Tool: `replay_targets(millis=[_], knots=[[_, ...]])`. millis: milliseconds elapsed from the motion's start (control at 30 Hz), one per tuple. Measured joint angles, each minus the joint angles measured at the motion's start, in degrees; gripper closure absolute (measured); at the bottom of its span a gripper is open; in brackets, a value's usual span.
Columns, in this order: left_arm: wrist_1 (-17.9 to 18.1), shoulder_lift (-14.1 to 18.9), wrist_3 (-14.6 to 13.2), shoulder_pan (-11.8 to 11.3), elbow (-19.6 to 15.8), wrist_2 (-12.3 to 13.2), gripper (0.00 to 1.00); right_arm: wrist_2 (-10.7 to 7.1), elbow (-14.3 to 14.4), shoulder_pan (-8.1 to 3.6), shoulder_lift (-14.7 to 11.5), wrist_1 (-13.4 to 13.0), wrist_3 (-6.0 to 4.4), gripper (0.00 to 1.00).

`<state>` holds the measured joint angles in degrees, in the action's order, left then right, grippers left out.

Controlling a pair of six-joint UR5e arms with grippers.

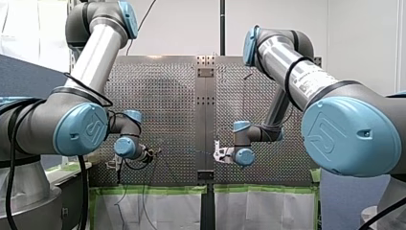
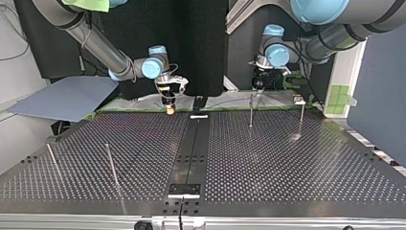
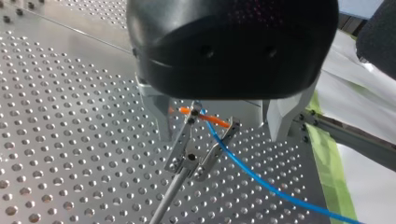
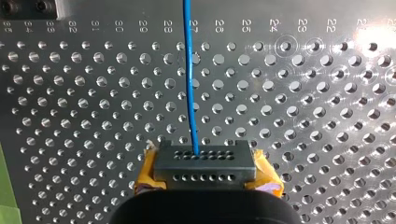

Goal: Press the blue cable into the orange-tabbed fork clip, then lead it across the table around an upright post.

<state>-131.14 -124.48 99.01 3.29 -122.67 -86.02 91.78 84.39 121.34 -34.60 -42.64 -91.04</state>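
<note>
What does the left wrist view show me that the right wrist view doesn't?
Only the left wrist view: the fork clip with its orange tab, standing within my open left gripper, the blue cable at its prongs. Only the right wrist view: my right gripper, yellow pads, shut on a black block the blue cable runs from, and numbers engraved ahead. Both: the blue cable and the perforated table.

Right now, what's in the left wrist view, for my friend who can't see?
A blue cable runs from an orange-tabbed fork clip across the perforated table. Above, my left tool hangs open, fingers either side of the clip.
</note>
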Motion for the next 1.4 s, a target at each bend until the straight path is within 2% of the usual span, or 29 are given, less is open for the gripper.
replay_targets(millis=[467,667,833,1133,1400], knots=[[0.15,0.02,-0.61,0.75,0.00,-0.03,0.00,-0.01,0.01,0.00,0.10,-0.08,-0.03,0.99],[0.26,0.19,-2.92,2.42,0.00,-0.17,0.00,-0.01,0.01,0.00,0.15,-0.03,-0.03,0.99],[1.67,1.74,-4.04,4.71,0.00,-1.78,0.00,-0.01,0.01,0.00,0.17,0.00,-0.03,0.99],[5.64,3.66,-0.55,9.12,0.01,-6.10,0.00,-0.01,0.02,0.00,0.25,-0.04,-0.06,0.99],[5.01,3.28,2.46,13.22,0.01,-10.20,0.00,-0.46,0.00,0.00,0.36,-0.23,-0.10,0.99]])
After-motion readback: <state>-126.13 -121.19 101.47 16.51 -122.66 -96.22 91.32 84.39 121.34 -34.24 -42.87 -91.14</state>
